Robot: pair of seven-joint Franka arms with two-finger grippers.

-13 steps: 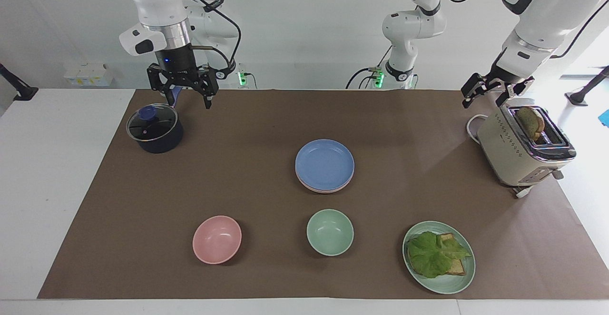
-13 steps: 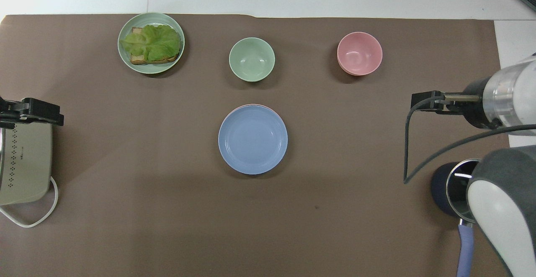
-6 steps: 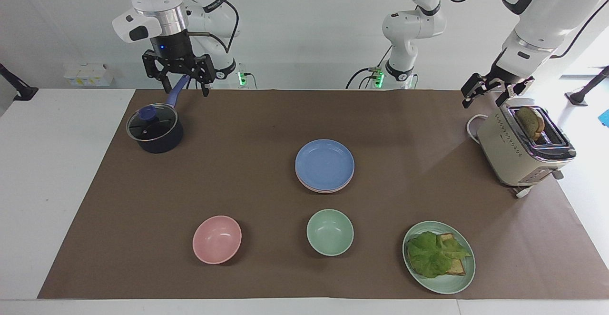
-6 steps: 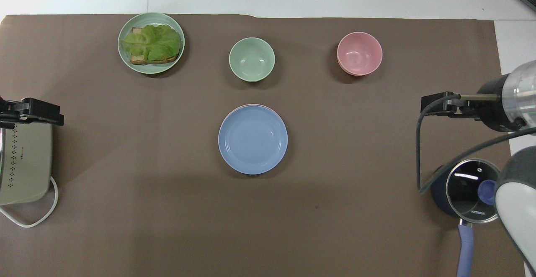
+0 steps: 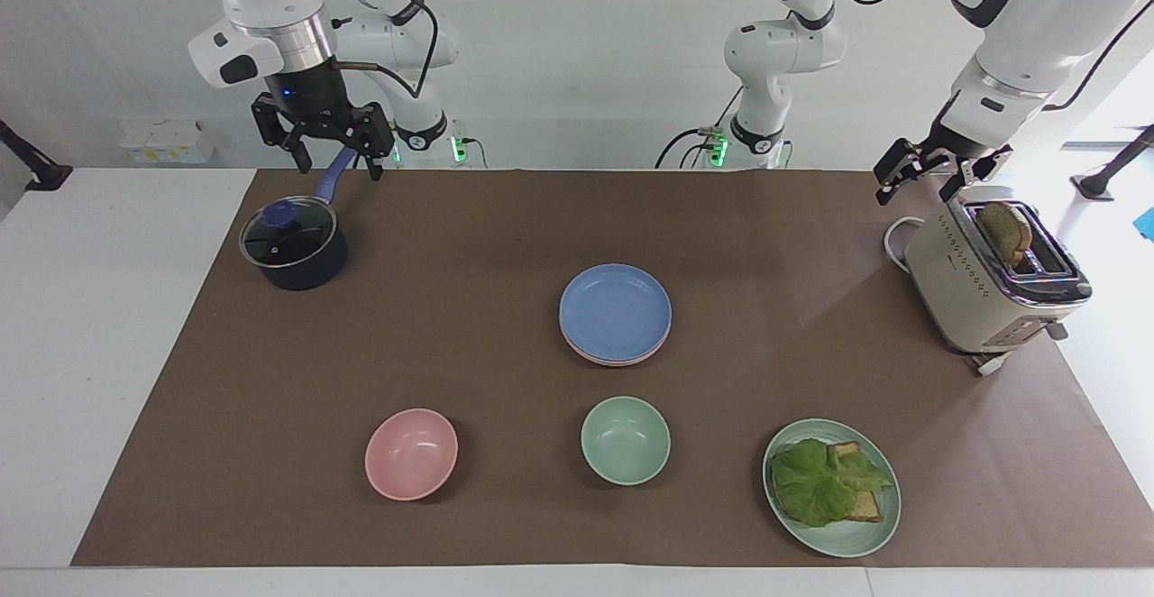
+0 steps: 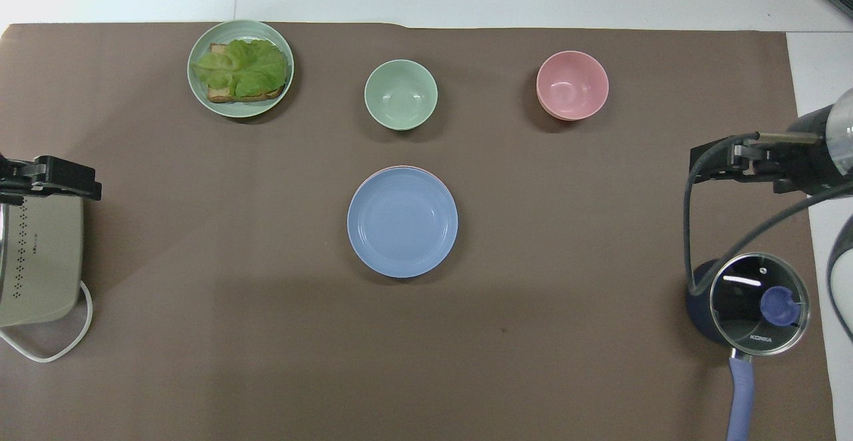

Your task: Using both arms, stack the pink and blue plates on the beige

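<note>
The blue plate (image 5: 615, 311) (image 6: 402, 221) lies in the middle of the brown mat, on top of a stack. Under it only a thin rim of the pink plate (image 5: 622, 360) (image 6: 373, 174) shows. The beige plate is hidden. My right gripper (image 5: 334, 167) (image 6: 718, 161) hangs open and empty in the air near the dark pot. My left gripper (image 5: 920, 184) (image 6: 52, 179) waits open and empty over the toaster, at the left arm's end of the table. Neither gripper touches the plates.
A dark lidded pot (image 5: 293, 245) (image 6: 750, 302) with a blue handle stands at the right arm's end. The toaster (image 5: 996, 277) (image 6: 36, 261) holds bread. Farther from the robots than the stack are a pink bowl (image 5: 411, 453), a green bowl (image 5: 626, 440) and a green plate (image 5: 843, 538) with lettuce and bread.
My right gripper has risen and drawn back toward its base and the right arm's end, uncovering the pot in the overhead view. The left gripper and the plates have not moved.
</note>
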